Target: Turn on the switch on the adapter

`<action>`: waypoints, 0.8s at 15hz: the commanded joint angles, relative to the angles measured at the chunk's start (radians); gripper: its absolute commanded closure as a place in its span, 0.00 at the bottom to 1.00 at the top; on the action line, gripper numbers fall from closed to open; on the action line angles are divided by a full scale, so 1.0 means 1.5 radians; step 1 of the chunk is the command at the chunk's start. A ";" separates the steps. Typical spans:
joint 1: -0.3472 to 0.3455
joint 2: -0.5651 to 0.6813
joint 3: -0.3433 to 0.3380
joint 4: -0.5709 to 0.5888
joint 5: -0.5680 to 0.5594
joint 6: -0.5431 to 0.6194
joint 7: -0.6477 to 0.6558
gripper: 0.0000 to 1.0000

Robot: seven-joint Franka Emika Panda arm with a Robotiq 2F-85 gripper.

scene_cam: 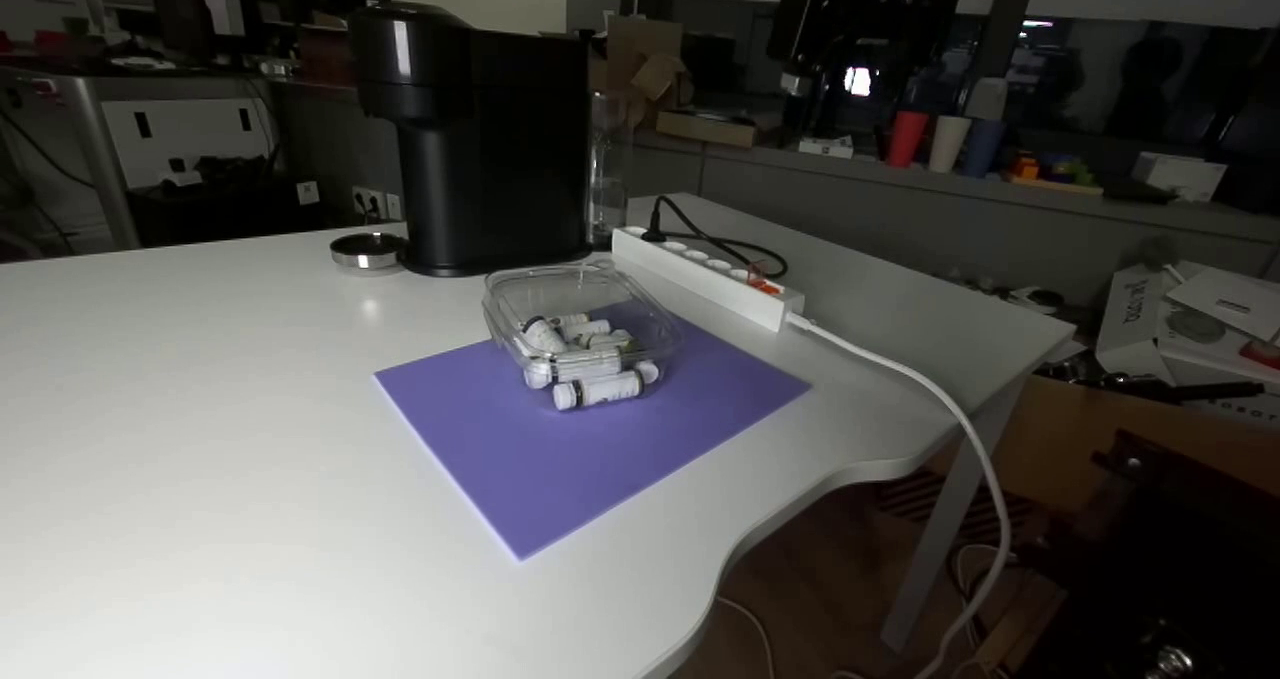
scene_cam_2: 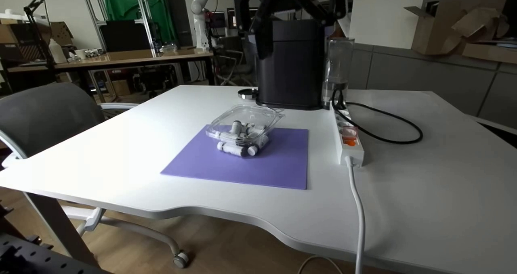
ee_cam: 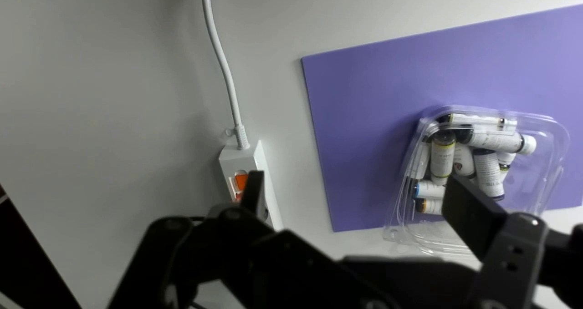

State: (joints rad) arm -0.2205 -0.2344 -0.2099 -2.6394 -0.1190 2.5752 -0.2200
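Matte black claw (ee_cam: 356, 186), jointed links, fingers spread wide, a broad gap between the flat pads; it hangs well above a smooth white table (scene_cam_2: 133, 153) with a curved recess along one edge. Beneath the gap: flat purple sheet (ee_cam: 364, 99), plain, straight-edged. Under one finger: clear thin-walled plastic container (ee_cam: 533, 179), rounded corners, partly over the sheet, holding a jumble of small labelled vials (ee_cam: 442, 159). In an exterior view, behind the claw: black box-shaped machine (scene_cam_2: 297, 72); next to it, a transparent upright tank (scene_cam_2: 338, 64).

Adapter (scene_cam: 700, 281): on the table, below the finger on the side away from the container; that finger hides part of it in the wrist view. Long, narrow white plastic block, crisp edges, round sockets in a row on the upper face. Thick white cable (scene_cam_2: 359, 207) leaves one end; black plug (scene_cam: 654, 227) seated near the other. Orange switch (ee_cam: 241, 180) close to the cable end, a see-through orange piece standing up just beside it. Switch setting: cannot tell.
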 commanded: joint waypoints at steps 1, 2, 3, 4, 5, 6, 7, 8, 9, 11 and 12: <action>0.000 0.098 -0.042 0.081 0.035 -0.007 -0.065 0.00; 0.001 0.120 -0.051 0.098 0.052 0.000 -0.092 0.00; 0.003 0.145 -0.061 0.117 0.078 0.015 -0.140 0.00; 0.002 0.169 -0.064 0.139 0.104 0.018 -0.174 0.00; 0.001 0.196 -0.064 0.168 0.149 0.008 -0.224 0.00; -0.004 0.217 -0.059 0.194 0.193 -0.012 -0.277 0.00; -0.013 0.240 -0.048 0.221 0.221 -0.031 -0.317 0.00; -0.022 0.262 -0.039 0.246 0.226 -0.041 -0.333 0.00; -0.029 0.282 -0.031 0.269 0.228 -0.054 -0.347 0.25; -0.043 0.316 -0.021 0.314 0.208 -0.075 -0.342 0.34; -0.050 0.331 -0.017 0.333 0.198 -0.084 -0.340 0.40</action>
State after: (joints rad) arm -0.2550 0.1787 -0.2613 -2.2613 0.1967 2.5150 -0.7137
